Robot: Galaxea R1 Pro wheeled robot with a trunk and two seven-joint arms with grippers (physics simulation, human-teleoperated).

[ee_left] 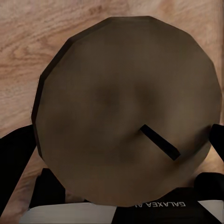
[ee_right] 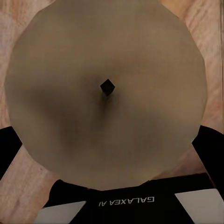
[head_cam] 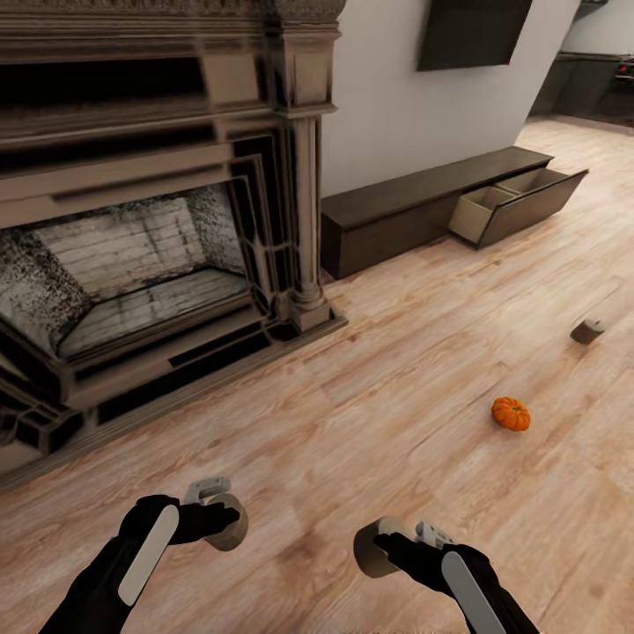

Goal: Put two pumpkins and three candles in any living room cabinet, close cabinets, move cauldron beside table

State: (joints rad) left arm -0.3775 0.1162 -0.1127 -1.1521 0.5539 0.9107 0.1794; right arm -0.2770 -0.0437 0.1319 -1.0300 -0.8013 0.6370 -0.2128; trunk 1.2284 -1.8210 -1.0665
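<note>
1. Candles sit in both of my grippers, so I count two in my grip. The left gripper [head_cam: 222, 519] has its fingers [ee_left: 18, 163] squeezed on one fat tan candle [ee_left: 128, 112]. The right gripper [head_cam: 380, 548] has its fingers [ee_right: 210, 149] squeezed on another candle [ee_right: 107, 88].
2. I think I hold one in each so I can carry both to the cabinet in one trip.
3. In each wrist view the candle's top faces the camera, with the wick [ee_left: 160, 148] showing and a dark finger on either side.
4. One pumpkin [head_cam: 511, 413] lies on the wood floor [head_cam: 370, 414], well out past my right fingers. I see just one.
5. One more small tan thing [head_cam: 586, 330] lies farther out than the pumpkin. It may be the third candle, but it is too small to tell.
6. The long dark cabinet [head_cam: 414, 207] stands by the wall, far ahead of my fingers. One drawer [head_cam: 519, 204] is pulled open, ready for things.
</note>
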